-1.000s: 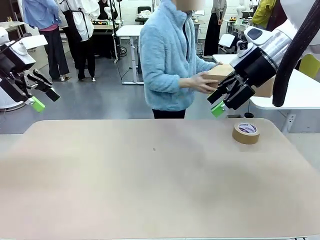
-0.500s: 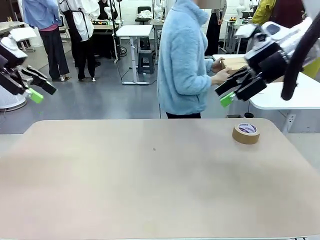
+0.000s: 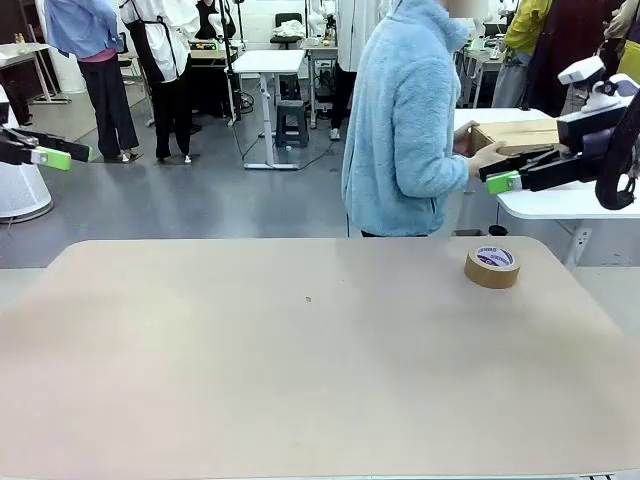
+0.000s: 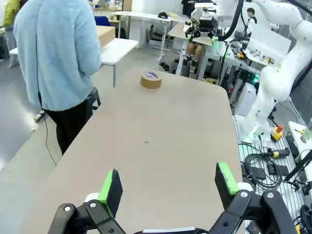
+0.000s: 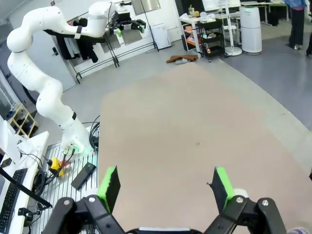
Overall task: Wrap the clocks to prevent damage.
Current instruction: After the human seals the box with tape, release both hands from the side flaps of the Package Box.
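Clocks: we cannot tell where they are. Our left pincer (image 4: 168, 181) hangs spread wide off the left side of the desk (image 3: 300, 380), and our right pincer (image 5: 165, 183) is spread wide past its far right corner, well apart from the box (image 3: 515, 135) a person (image 3: 405, 130) holds. A tape roll (image 3: 491, 266) lies near that corner.

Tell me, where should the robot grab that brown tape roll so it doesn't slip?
Probably straight down from above. The tape roll lies flat on the table, hole facing up, so one finger could go into the hole and the other outside, pinching the ring's wall. Gripping across the whole outer rim may also work. The right gripper, open, is nearer to it.
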You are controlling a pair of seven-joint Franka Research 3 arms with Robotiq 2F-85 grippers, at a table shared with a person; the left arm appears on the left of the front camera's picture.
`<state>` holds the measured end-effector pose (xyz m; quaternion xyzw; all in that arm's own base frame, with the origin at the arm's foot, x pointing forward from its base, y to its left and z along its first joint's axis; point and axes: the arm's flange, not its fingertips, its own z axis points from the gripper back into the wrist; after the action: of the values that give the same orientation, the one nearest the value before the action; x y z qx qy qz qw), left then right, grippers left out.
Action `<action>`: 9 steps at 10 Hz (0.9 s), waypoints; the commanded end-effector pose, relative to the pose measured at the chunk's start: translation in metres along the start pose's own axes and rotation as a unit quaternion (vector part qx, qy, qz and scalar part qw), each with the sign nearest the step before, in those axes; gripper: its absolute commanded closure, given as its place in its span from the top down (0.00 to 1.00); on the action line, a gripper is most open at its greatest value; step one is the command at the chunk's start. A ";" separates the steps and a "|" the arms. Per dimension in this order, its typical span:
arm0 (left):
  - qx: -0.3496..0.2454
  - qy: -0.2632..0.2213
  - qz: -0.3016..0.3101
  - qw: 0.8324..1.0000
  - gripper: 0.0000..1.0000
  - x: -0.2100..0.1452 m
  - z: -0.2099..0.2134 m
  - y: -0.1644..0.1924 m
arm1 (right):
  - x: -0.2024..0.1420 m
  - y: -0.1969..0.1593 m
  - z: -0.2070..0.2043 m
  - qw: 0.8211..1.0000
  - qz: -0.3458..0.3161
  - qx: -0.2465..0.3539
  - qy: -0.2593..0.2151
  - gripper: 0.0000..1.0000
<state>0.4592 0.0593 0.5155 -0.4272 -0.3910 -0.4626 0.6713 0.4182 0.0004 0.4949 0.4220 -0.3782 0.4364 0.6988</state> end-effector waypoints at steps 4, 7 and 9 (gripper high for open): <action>0.028 0.007 0.008 1.000 1.00 -0.018 -0.015 0.015 | -0.013 -0.021 0.004 0.997 -0.024 -0.050 -0.055 1.00; 0.015 0.008 0.016 1.000 1.00 -0.020 -0.013 0.017 | -0.014 -0.021 0.010 0.998 -0.036 -0.036 -0.040 1.00; 0.015 0.008 0.016 1.000 1.00 -0.020 -0.013 0.017 | -0.014 -0.021 0.010 0.998 -0.036 -0.036 -0.040 1.00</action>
<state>0.4730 0.0559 0.4890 -0.4162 -0.3853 -0.4496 0.6901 0.4330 -0.0179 0.4825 0.4245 -0.4092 0.3779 0.7139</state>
